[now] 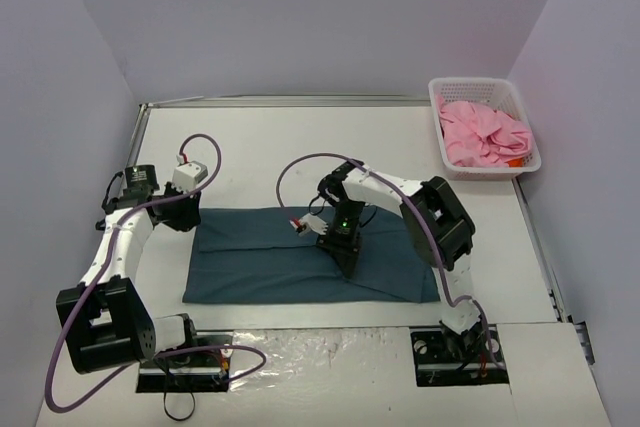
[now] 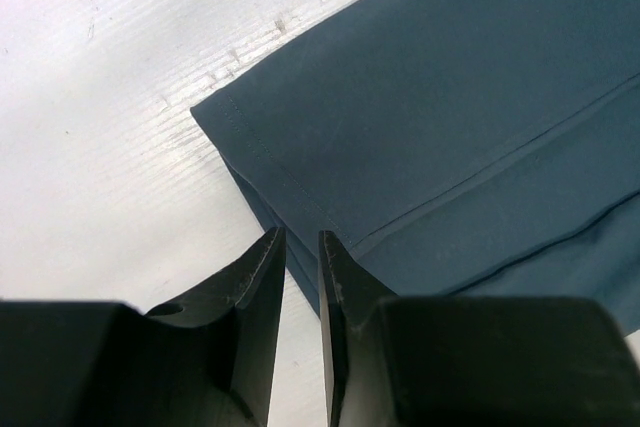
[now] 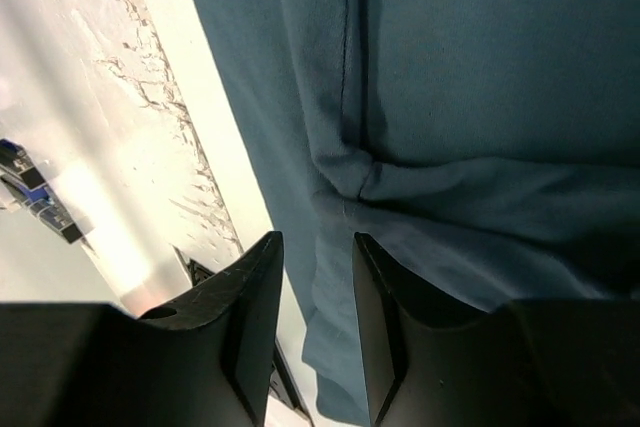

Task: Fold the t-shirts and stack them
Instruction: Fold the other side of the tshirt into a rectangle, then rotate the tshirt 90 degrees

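The teal t-shirt [image 1: 300, 257] lies on the surface [image 1: 260, 147] folded into a long band, not yet squared up. The pink t-shirt [image 1: 485, 132] sits crumpled in the basket [image 1: 478, 84], so its fold and the stacking are not yet done. The left tool [image 2: 297, 237], fingers barely apart, hovers by the teal corner. The right tool [image 3: 317, 242] stands apart over the teal cloth, gripping nothing.

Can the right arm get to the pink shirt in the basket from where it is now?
Probably yes. The right gripper is open and empty over the blue shirt, only bare table lies between it and the basket, and the pink shirt is heaped uncovered inside.
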Tool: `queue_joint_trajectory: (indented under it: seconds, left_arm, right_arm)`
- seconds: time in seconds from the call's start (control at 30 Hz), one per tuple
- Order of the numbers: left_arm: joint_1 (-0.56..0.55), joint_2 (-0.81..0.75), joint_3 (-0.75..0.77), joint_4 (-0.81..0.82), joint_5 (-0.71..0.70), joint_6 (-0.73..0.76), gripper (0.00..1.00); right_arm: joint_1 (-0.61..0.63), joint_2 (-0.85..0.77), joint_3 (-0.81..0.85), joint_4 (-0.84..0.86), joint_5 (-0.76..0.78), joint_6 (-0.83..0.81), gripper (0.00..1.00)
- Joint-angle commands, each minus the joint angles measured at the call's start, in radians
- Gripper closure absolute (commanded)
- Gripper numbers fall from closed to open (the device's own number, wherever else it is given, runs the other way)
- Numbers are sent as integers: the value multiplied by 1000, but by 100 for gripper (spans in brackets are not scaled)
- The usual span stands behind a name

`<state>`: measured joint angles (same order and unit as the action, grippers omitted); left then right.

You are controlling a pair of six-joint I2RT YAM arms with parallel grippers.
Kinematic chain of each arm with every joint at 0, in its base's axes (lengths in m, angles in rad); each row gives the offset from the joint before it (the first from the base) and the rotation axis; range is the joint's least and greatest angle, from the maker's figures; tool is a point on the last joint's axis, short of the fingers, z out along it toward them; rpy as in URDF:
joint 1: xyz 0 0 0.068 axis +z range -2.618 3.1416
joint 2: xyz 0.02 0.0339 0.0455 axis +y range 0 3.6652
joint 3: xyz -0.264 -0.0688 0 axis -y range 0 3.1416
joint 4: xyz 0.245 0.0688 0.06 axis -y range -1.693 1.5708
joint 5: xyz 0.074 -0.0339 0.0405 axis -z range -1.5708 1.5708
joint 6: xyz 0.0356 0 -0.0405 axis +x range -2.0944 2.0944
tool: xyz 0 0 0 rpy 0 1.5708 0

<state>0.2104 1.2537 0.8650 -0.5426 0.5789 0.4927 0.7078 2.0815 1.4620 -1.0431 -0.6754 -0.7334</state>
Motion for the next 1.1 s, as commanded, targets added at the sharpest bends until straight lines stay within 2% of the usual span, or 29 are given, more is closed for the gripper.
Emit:
queue_joint_trajectory:
  seconds: [0.0,0.23,0.3,0.33,0.37,0.43,0.73,1.07]
  left_arm:
    - [-3,-23,6,0,12,-3,81]
    - [-3,-27,38,-29,19,6,80]
    - [-3,-25,45,-31,21,7,80]
    - [-3,-23,52,-34,22,9,81]
    - [-3,-20,57,-37,27,7,81]
    - [-3,-17,66,-43,29,7,81]
    - [-3,-14,94,-51,29,4,81]
    - [-3,-10,88,-45,27,15,81]
  right_arm:
    - [-11,-121,1,-63,20,8,69]
    - [-131,-274,-68,-67,60,8,68]
    - [-192,-316,-110,-67,88,0,72]
    - [-209,-327,-127,-64,100,-3,75]
    - [-224,-342,-161,-64,127,-6,89]
    - [-261,-357,-196,-58,152,-12,100]
    - [-358,-360,-316,23,298,20,100]
    - [-448,-207,-312,100,349,12,100]
